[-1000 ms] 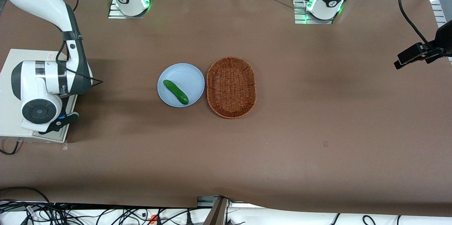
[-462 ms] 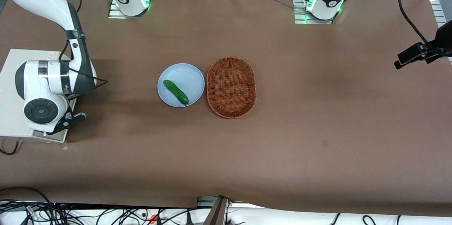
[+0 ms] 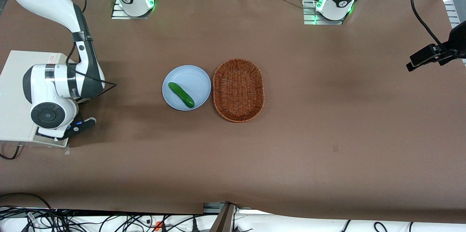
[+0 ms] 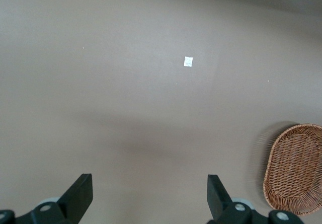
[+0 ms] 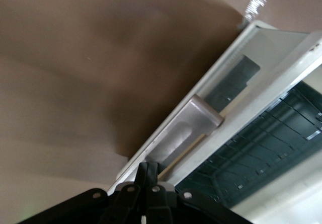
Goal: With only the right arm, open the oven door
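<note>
The cream-white toaster oven (image 3: 14, 79) stands at the working arm's end of the table. The right arm (image 3: 54, 82) hangs over its front and hides most of the oven door in the front view. In the right wrist view the oven door (image 5: 236, 78) is tilted partly open, and the dark rack (image 5: 261, 143) inside shows past its edge. My gripper (image 5: 149, 169) is shut, with its tips against the silver bar handle (image 5: 193, 118). In the front view the gripper (image 3: 85, 122) sits just off the oven's front edge.
A light blue plate (image 3: 198, 79) with a green cucumber (image 3: 181, 94) lies mid-table, beside a wicker basket (image 3: 238, 90), which also shows in the left wrist view (image 4: 297, 168). A black gripper (image 3: 426, 55) sits at the parked arm's end.
The right arm and gripper have moved steadily away from the oven body, toward the middle of the table. The plate, cucumber and basket have not moved.
</note>
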You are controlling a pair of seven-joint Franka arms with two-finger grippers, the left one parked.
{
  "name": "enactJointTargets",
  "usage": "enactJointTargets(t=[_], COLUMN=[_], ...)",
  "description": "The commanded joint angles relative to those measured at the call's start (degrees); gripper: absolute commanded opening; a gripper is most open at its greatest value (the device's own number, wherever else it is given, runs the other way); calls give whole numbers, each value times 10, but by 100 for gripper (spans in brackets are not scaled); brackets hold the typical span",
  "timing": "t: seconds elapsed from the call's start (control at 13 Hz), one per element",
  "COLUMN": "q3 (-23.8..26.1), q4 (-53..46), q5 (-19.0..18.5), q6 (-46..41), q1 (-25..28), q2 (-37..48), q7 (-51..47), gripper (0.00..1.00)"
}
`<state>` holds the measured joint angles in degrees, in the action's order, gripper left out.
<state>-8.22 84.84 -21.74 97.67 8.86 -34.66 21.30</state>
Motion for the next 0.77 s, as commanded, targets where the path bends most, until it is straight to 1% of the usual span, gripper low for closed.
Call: enactJointTargets(t=[0.0,0.15,0.38,0.69], q3=[-9,-9,-9,-9], q4=[1,1,2,2], q5=[9,24,29,66], q6=[68,72,78,96], q1=[-22,-22,-20,-21], q2=[-57,-63,-69,-87], q7=[1,-5,-28,-28], gripper=[0,0,0,0])
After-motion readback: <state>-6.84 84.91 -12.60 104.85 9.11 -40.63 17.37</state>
